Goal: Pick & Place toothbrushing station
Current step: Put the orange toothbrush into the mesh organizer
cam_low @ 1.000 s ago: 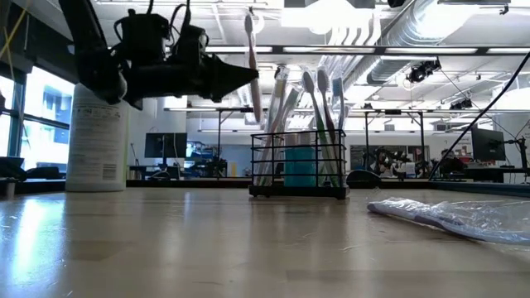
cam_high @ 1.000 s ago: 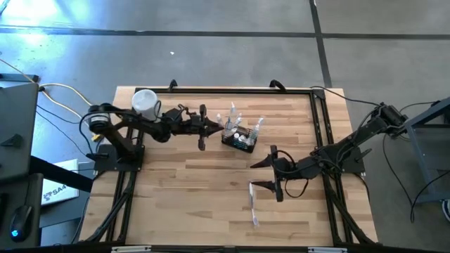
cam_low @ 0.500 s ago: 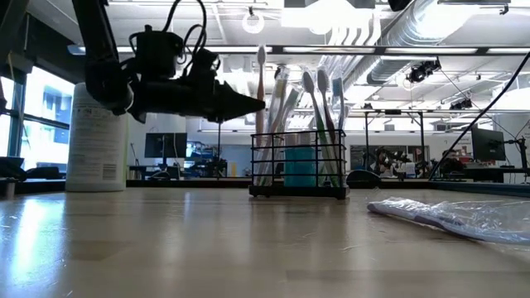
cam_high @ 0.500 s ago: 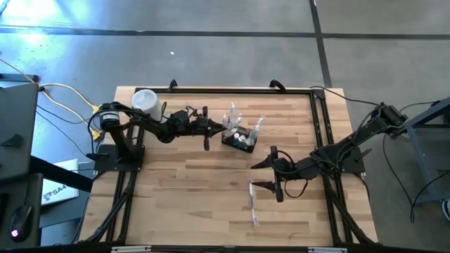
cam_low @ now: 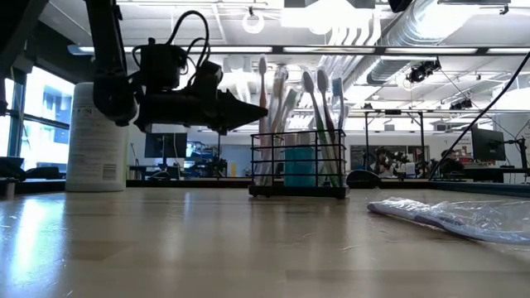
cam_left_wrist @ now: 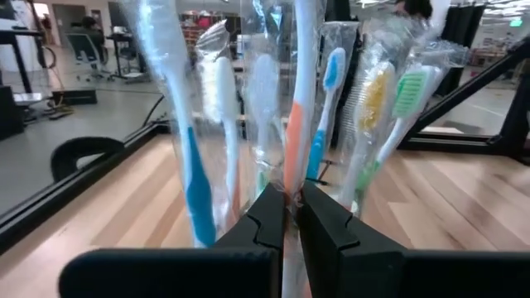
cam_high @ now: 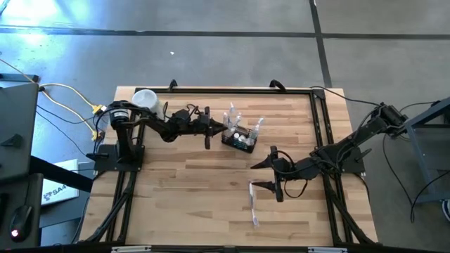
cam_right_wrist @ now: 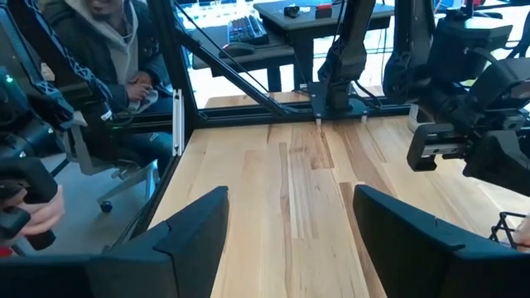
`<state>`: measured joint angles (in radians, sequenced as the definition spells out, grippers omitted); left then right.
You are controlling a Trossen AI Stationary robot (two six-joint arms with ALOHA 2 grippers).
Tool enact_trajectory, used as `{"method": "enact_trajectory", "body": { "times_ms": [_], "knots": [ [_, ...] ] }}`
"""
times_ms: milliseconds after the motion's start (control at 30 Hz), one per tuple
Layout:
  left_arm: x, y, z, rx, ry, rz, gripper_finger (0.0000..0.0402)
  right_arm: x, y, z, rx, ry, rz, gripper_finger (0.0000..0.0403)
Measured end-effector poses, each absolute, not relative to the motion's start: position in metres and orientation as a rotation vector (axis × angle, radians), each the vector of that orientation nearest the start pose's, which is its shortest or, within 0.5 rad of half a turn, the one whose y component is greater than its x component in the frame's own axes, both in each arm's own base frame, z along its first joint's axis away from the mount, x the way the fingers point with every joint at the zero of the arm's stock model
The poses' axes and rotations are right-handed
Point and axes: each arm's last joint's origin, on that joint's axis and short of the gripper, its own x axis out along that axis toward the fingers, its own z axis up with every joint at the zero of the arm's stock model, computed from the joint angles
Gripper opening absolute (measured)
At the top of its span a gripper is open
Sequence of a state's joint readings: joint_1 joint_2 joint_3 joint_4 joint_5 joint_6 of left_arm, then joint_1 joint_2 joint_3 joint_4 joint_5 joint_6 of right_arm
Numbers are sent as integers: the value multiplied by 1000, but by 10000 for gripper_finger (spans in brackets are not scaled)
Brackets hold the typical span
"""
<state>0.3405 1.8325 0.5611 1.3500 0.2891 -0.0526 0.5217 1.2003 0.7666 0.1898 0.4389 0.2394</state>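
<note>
The tabletop [cam_high: 183, 190] is pale butcher-block wood with a black metal frame [cam_high: 232, 90] along its edges. Around it lies a smooth grey concrete floor [cam_high: 232, 53] crossed by dark seams. The low view looks across into a wide workshop: an open ceiling with silver ducts [cam_low: 431, 33] and bright strip lights [cam_low: 331, 12], a tall window [cam_low: 37, 116] giving daylight at one side, and dark monitors [cam_low: 484, 142] on benches far behind. In the right wrist view, a seated person [cam_right_wrist: 99, 58] in a hooded top waits beyond the tabletop's edge, near a desk [cam_right_wrist: 323, 16] bearing a keyboard [cam_right_wrist: 248, 29].
</note>
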Motion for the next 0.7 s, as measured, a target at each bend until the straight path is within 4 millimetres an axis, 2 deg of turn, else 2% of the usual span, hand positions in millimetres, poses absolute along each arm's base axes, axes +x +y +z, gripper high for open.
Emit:
{"method": "enact_trajectory", "body": {
  "times_ms": [200,533,700],
  "knots": [
    [300,97,146,-26,-35,33,12,234,120,278,125,224,52,252],
    [304,85,145,6,-21,-4,12,234,120,278,125,224,51,252],
    [304,85,144,0,-11,-2,34,234,120,278,125,223,52,252]
  ]
}}
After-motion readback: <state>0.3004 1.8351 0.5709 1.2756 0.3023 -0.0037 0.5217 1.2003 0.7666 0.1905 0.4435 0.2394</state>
